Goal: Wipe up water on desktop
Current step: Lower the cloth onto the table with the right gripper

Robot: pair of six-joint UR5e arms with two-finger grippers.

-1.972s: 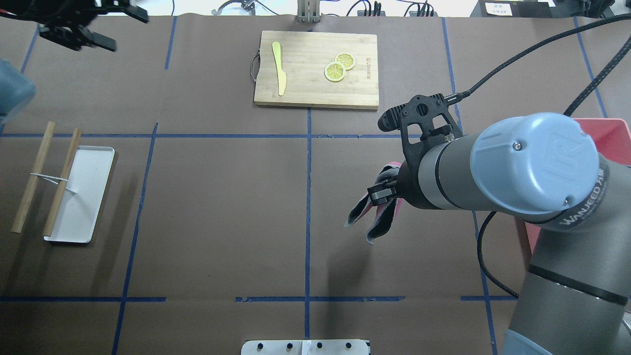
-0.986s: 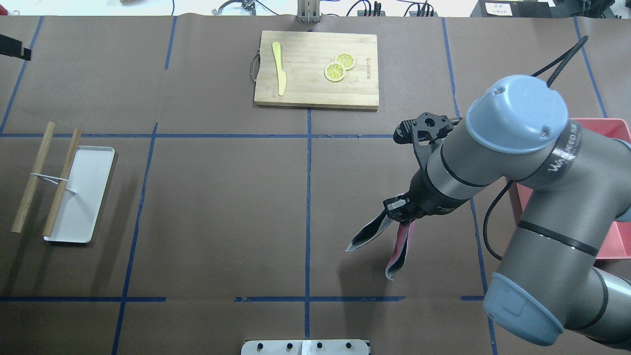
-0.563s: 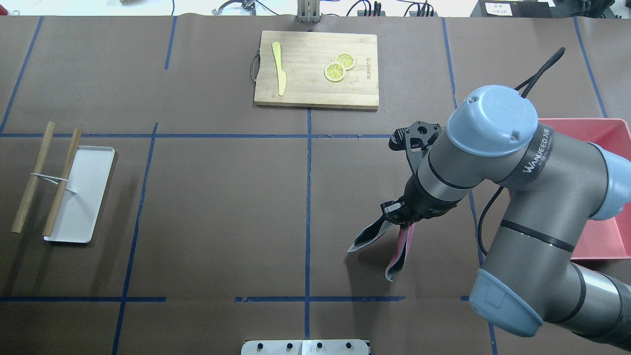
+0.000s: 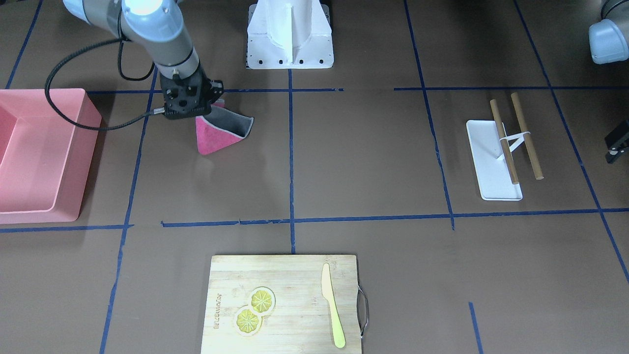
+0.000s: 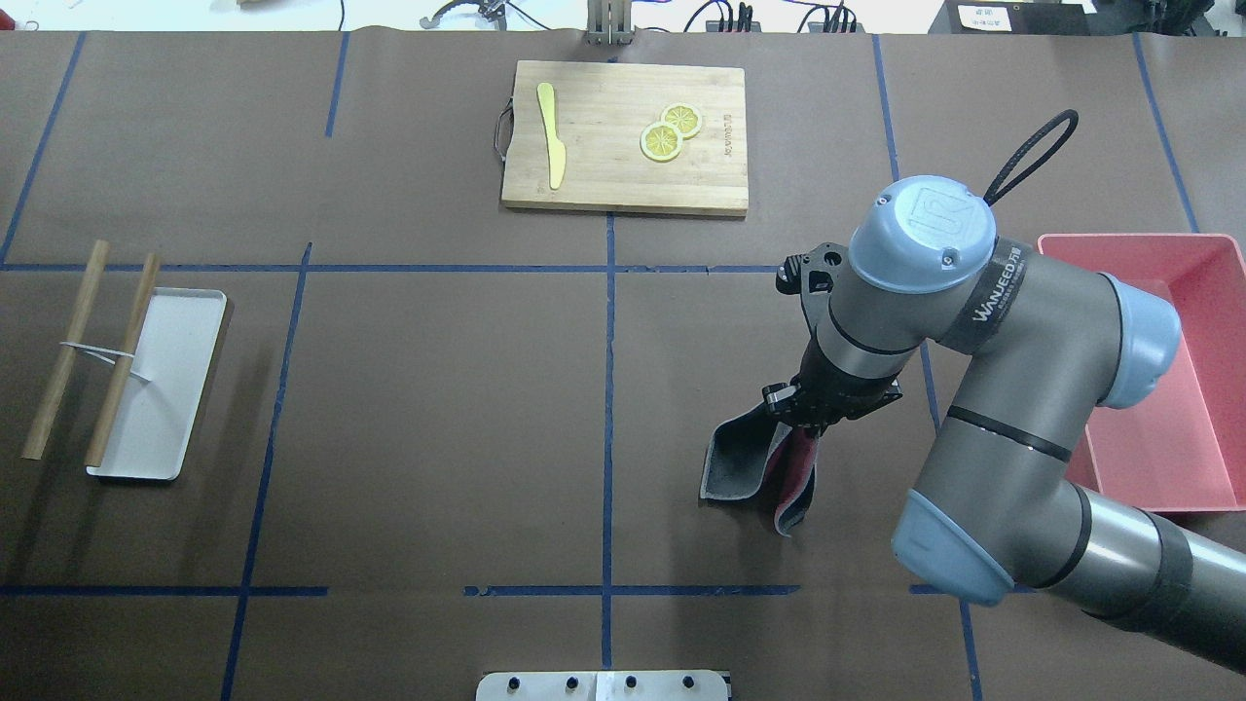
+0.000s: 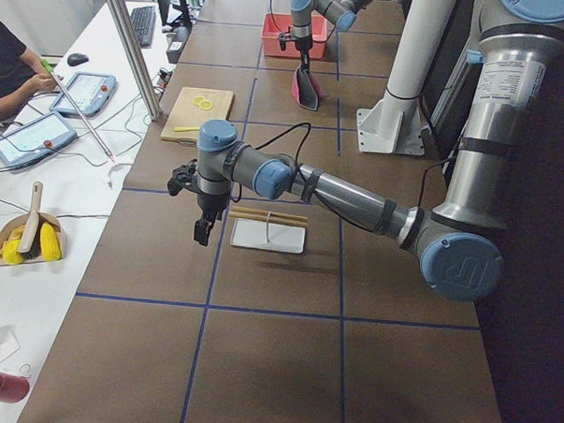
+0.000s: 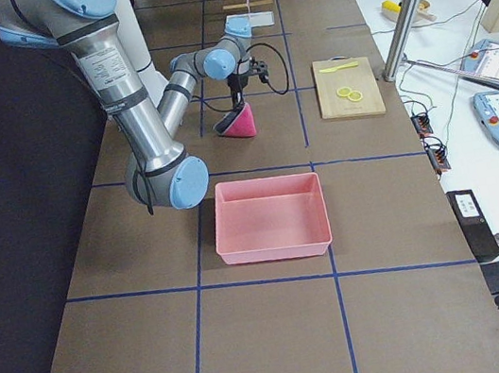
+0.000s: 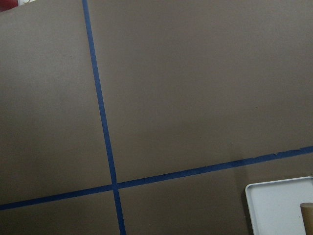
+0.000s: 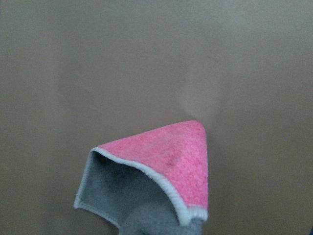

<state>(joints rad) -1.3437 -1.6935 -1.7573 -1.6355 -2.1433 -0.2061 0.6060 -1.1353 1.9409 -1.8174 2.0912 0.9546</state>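
Right arm (image 5: 1022, 321) folds sharply at the elbow, wrist aimed straight down, right gripper (image 5: 796, 419) pinched tight on a pink-and-grey cloth (image 5: 740, 467). Left arm (image 6: 348, 191) stretches toward the left end of the desktop (image 5: 438, 409), left gripper (image 6: 200, 234) hanging downward above it, finger gap unreadable.

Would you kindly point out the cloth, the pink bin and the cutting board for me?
cloth (image 4: 212, 139): front-facing view, its pink outer face.
pink bin (image 4: 29, 162): front-facing view, its bare floor.
cutting board (image 4: 295, 295): front-facing view, bare wood mid-board.
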